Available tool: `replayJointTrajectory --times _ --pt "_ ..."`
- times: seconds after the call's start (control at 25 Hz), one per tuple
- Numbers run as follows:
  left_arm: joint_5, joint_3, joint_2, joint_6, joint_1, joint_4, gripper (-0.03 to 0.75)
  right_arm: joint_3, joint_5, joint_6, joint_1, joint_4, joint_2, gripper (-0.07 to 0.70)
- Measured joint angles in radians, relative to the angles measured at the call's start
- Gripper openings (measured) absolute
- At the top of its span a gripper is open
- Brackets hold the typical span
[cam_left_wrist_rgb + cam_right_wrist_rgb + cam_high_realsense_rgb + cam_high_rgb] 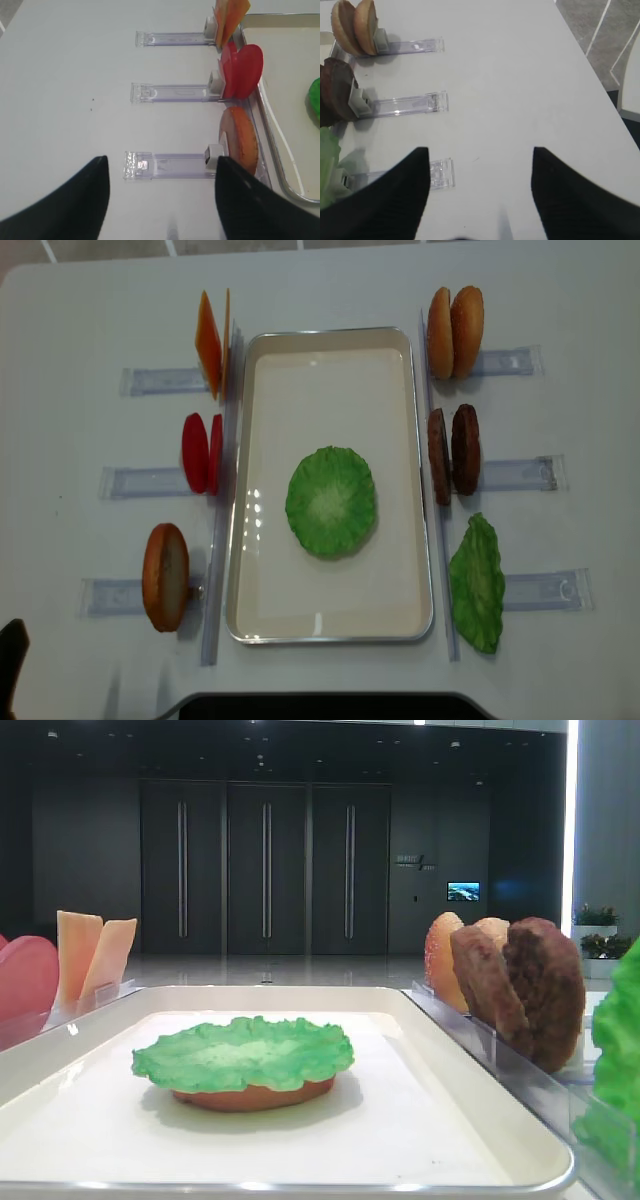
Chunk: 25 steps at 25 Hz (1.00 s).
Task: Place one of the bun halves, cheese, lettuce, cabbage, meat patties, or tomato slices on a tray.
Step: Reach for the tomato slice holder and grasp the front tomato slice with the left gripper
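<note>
The cream tray (243,490) lies mid-table and holds a green lettuce (331,501) leaf on top of a bun half (252,1095). Left of the tray, clear holders carry cheese (209,342), tomato slices (200,452) and a bun half (165,576). To its right stand two bun halves (455,332), meat patties (452,450) and another lettuce leaf (478,583). I see no separate cabbage. My left gripper (161,159) hangs open and empty over the bun half's holder (170,165), left of that bun half (240,140). My right gripper (479,150) is open and empty over bare table.
Three clear plastic holders (407,105) run outward on each side of the tray. The table's right edge (600,80) and grey floor show in the right wrist view. A dark hall with doors fills the background of the exterior high view.
</note>
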Motion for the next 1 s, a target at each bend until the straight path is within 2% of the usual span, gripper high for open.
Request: replayJointTrajectory --times 1.0 --pt "0.0 0.0 0.0 0.0 0.0 -0.001 0.154 0.0 0.0 0.0 0.0 0.0 0.0 0.423"
